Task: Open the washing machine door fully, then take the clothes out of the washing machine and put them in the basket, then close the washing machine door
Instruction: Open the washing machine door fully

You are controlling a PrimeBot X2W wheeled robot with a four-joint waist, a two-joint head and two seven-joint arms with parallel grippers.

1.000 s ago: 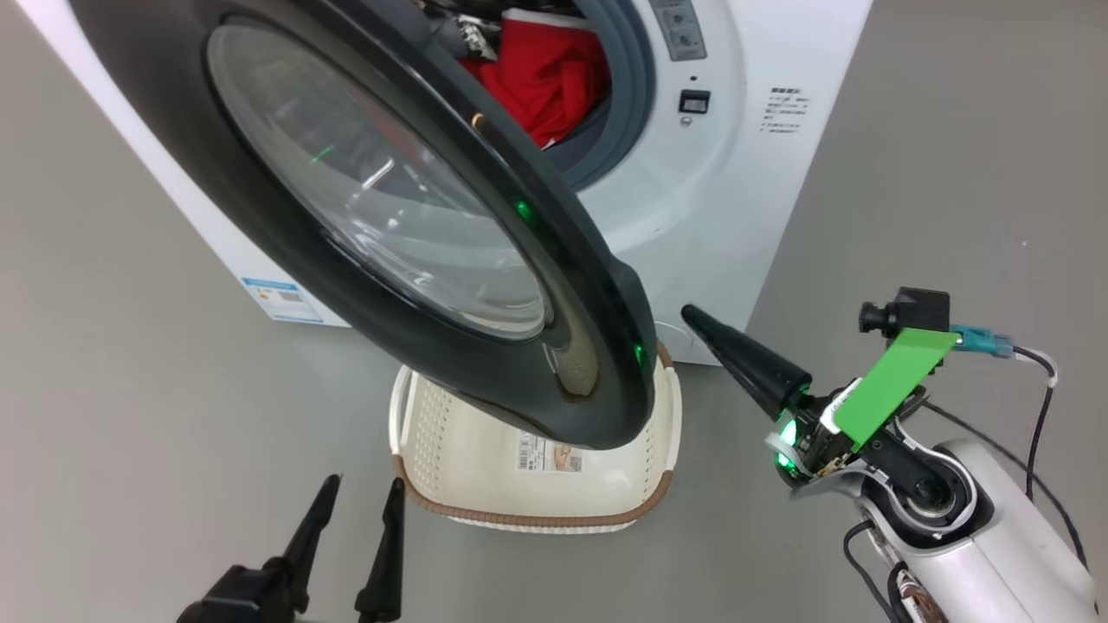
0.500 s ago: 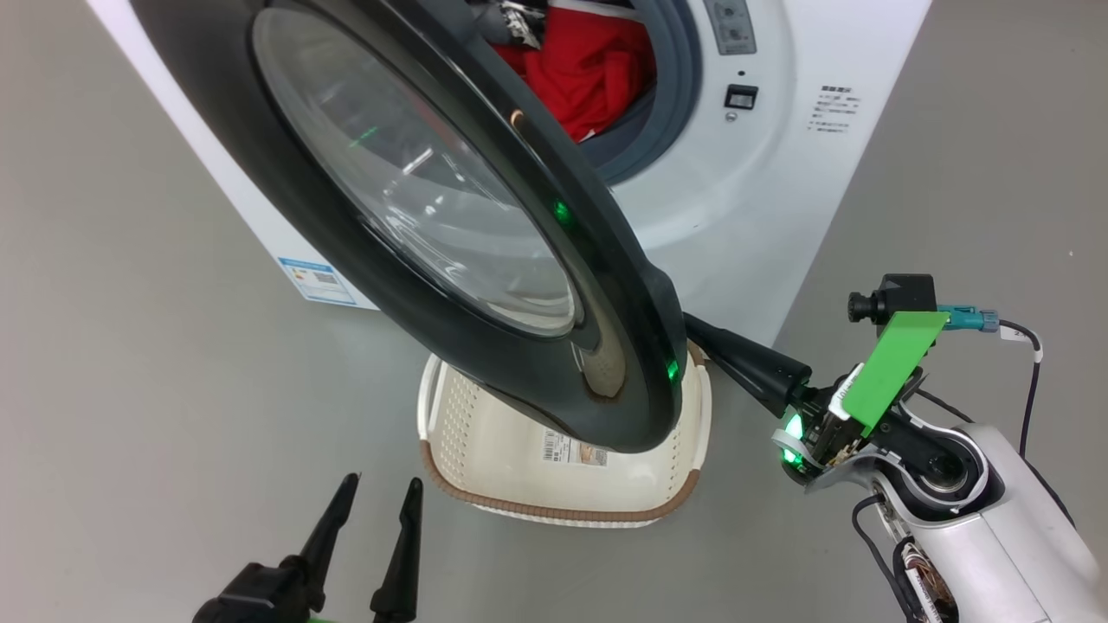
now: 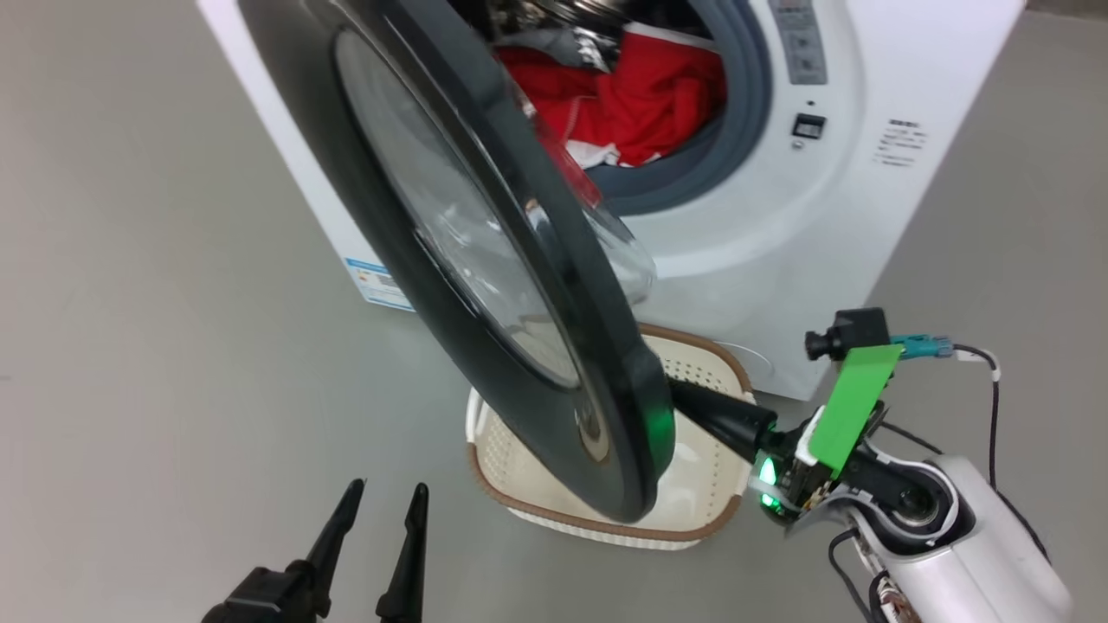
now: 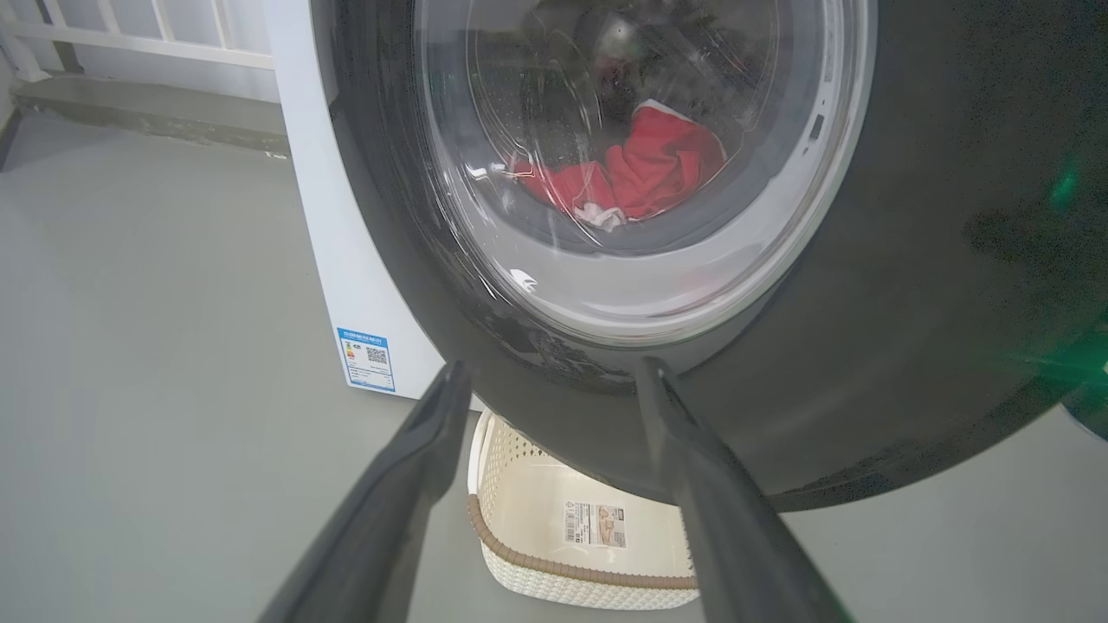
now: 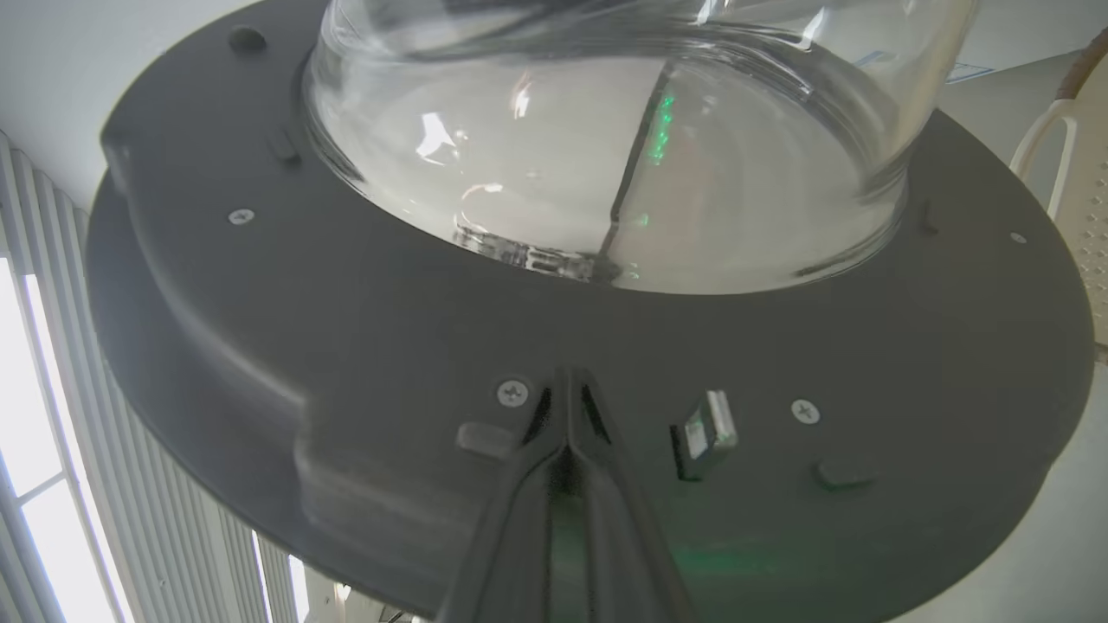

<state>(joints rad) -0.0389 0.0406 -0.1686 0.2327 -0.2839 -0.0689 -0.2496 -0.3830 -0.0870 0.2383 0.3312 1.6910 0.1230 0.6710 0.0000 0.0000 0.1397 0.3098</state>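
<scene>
The right gripper (image 5: 567, 385), pinched closed, touches the washing machine door (image 5: 346, 346) inside; the left gripper (image 3: 387, 491) hangs spread, empty, at seven o'clock.

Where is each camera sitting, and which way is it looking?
Head view: on the head, looking down at the washing machine door, clothes and basket; left claw and right claw show.
Left wrist view: on the left wrist, facing the door's outside; open left claw shows.
Right wrist view: on the right wrist, facing the door's inside; shut right claw shows.
Both wrist views share the door, from opposite sides.
</scene>
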